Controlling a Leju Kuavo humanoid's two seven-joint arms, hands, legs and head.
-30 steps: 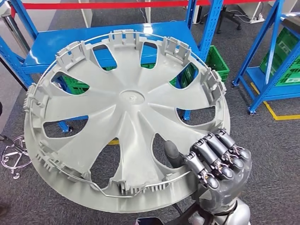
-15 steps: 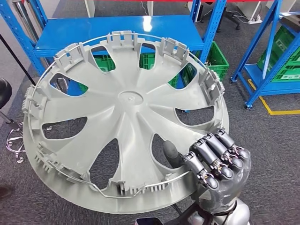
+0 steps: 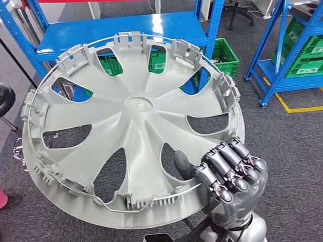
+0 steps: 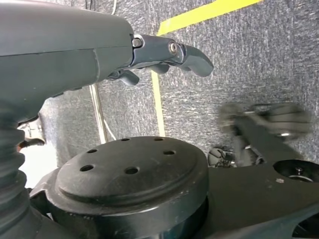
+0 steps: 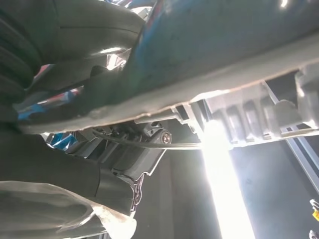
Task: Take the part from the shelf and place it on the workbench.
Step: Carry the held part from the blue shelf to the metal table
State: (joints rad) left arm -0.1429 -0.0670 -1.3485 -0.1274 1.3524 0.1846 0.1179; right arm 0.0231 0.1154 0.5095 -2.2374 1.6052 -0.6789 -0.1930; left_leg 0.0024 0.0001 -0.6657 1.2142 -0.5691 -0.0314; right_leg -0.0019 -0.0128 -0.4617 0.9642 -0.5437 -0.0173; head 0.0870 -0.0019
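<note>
Grey carpet (image 3: pixel 289 151) runs under everything I see from the head view, with blue shelving (image 3: pixel 114 30) across the back and green crates (image 3: pixel 224 55) tucked beneath and to the right of it. A yellow floor line (image 3: pixel 295 108) shows at the right, and part of a black stool (image 3: pixel 5 98) sits at the left edge.

In front of all that, I have the big grey wheel cover (image 3: pixel 133 126) up off any surface, tilted with its ribbed inner face toward the camera and a thin wire ring running round near its rim. My right hand (image 3: pixel 228 176) clamps the cover's lower right rim: the dark fingers (image 3: pixel 224 166) curl over the rim on the near face, and the thumb (image 3: pixel 182 164) pokes through one of the cutouts beside them.

My left hand (image 4: pixel 161 55) hangs over carpet, fingers loosely extended with nothing between them.
</note>
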